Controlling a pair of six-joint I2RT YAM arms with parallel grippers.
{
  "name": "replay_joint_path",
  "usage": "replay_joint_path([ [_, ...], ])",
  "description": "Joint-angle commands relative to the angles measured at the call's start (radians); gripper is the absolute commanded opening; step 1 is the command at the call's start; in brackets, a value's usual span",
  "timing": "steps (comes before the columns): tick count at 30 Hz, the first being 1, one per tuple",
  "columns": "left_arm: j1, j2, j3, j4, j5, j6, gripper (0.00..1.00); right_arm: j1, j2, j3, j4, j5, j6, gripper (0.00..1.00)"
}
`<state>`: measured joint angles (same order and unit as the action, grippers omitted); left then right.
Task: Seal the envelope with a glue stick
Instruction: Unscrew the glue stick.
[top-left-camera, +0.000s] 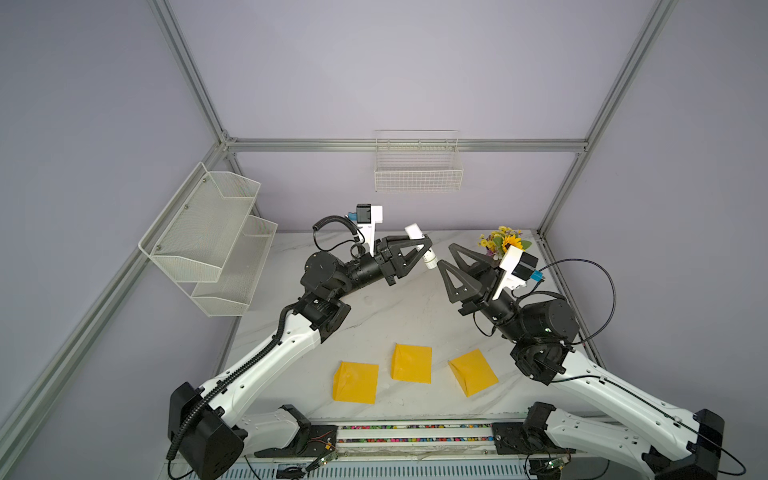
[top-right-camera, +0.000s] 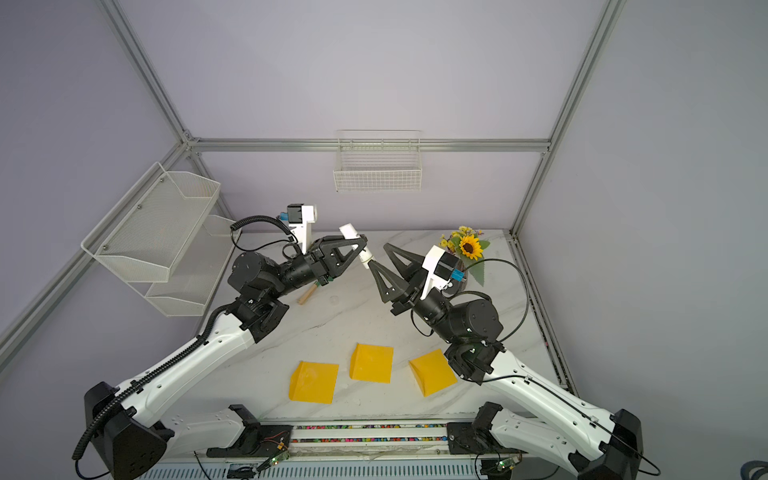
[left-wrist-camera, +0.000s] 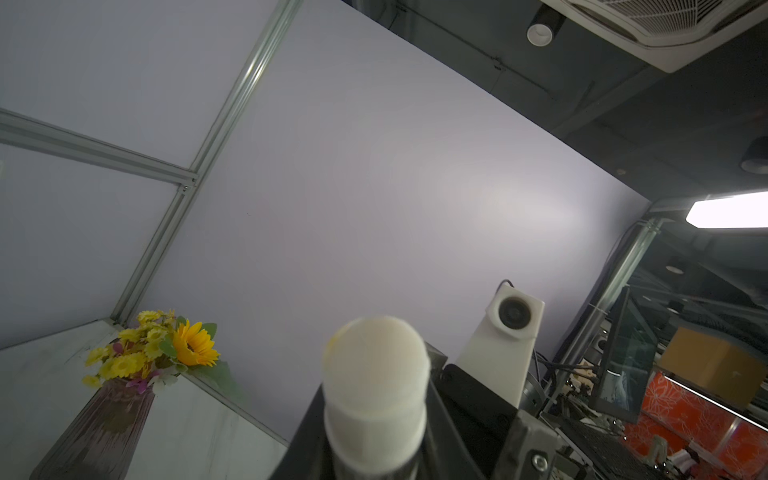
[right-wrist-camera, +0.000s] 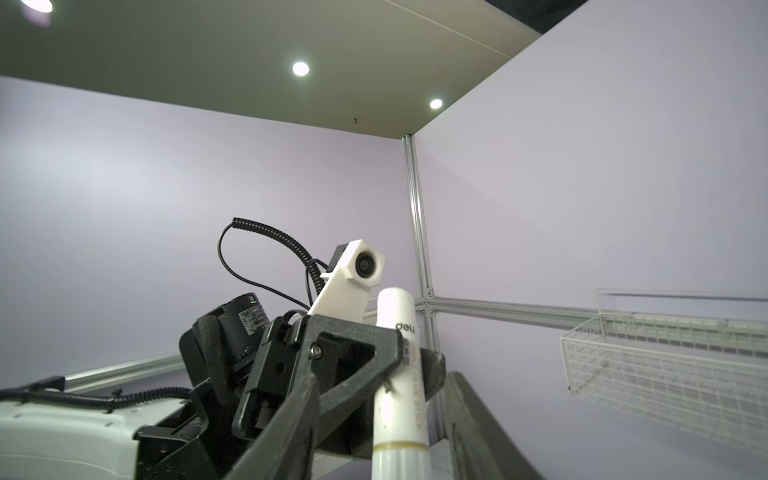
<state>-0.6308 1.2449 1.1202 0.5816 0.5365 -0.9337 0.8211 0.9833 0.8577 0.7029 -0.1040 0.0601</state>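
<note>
Left pincer (top-left-camera: 423, 246) clamps the light, rigid glue stick (right-wrist-camera: 399, 399) mid-barrel; grip its likely slick cap, just off the tips of the released right pincer (top-left-camera: 447, 255).

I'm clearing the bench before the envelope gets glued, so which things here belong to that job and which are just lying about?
For the job: glue stick, clamped in the left gripper; right gripper, open; three yellow envelopes.
Lying about: sunflower bouquet; wire basket; mesh rack; wooden-handled tool.

White, label-printed glue stick (top-left-camera: 430, 260) hangs tilted over the desk's (top-left-camera: 374, 316) 12 o'clock half, clamped mid-body in the left pincer (top-left-camera: 424, 245). Three yellow envelopes (top-left-camera: 355, 382) (top-left-camera: 411, 363) (top-left-camera: 473, 372) lie flat toward 6 o'clock.
</note>
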Motion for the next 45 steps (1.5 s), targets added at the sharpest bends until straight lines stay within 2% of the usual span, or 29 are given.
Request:
replay_joint_path([
  [1, 0.0, -0.026, -0.01, 0.054, -0.129, -0.082, 0.0, 0.006, 0.026, 0.011, 0.041, -0.064, -0.28, 0.47],
  [6, 0.0, -0.009, -0.01, 0.067, -0.144, -0.112, 0.0, 0.005, 0.06, 0.02, 0.02, -0.037, -0.389, 0.45],
  [13, 0.0, 0.013, -0.007, 0.096, -0.136, -0.144, 0.0, 0.006, 0.092, 0.021, -0.015, 0.036, -0.449, 0.43],
  [21, 0.0, 0.041, -0.001, 0.138, -0.119, -0.183, 0.0, 0.006, 0.112, 0.038, -0.043, 0.062, -0.453, 0.33],
  [32, -0.001, 0.029, -0.012, 0.149, -0.13, -0.189, 0.0, 0.006, 0.099, 0.023, -0.065, 0.158, -0.482, 0.37],
  [40, -0.002, 0.037, 0.001, 0.149, -0.122, -0.192, 0.0, 0.006, 0.097, 0.036, -0.103, 0.129, -0.482, 0.28],
  [45, -0.005, 0.039, 0.001, 0.16, -0.12, -0.201, 0.0, 0.006, 0.102, 0.038, -0.102, 0.14, -0.481, 0.32],
])
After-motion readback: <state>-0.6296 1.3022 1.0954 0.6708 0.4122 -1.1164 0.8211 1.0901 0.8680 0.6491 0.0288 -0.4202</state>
